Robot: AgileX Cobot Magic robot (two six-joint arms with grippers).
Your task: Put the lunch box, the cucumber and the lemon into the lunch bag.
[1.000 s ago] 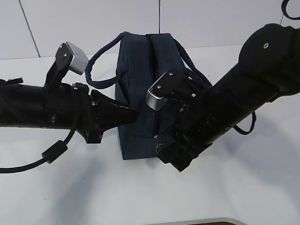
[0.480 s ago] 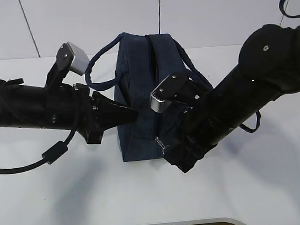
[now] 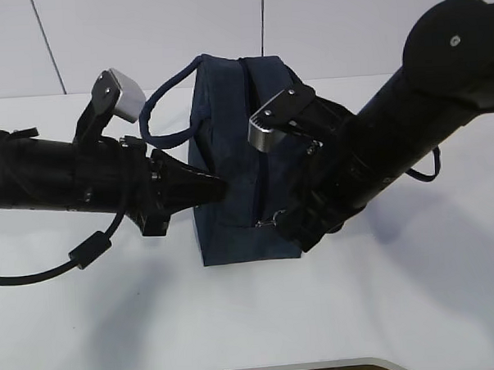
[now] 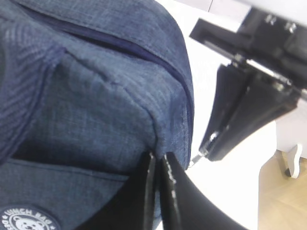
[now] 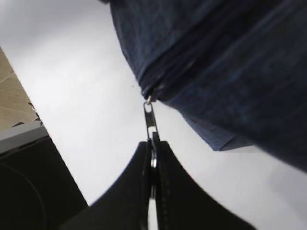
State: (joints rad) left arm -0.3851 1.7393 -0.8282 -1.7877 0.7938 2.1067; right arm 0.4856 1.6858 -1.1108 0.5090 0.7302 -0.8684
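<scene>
While I watch the exterior view, the lunch bag (image 3: 238, 169) stands upright on the white table (image 3: 253, 316), roughly mid-frame, with my two arms closing on it from either side. Its top zipper (image 3: 252, 144) runs along the ridge toward the near end, and one loop handle (image 3: 166, 115) arches out to the left.

My left gripper (image 4: 158, 191) has its fingers pressed together on a fold of the navy fabric at the bag's side corner; in the left wrist view the two dark tips meet with a pinch of cloth between them, to the right of a round printed badge (image 4: 29, 220) on the bag's front pocket.

My right gripper (image 5: 152, 158) is clamped on the silver ring pull (image 5: 150, 125), which hangs from the zipper's end at the bag's near lower edge. In the right wrist view the metal tab stretches taut from the slider into the closed fingertips. From outside, the pull (image 3: 269, 223) shows as a small glint beside the right gripper's dark housing.

I cannot see the lunch box, the cucumber or the lemon in any view.
</scene>
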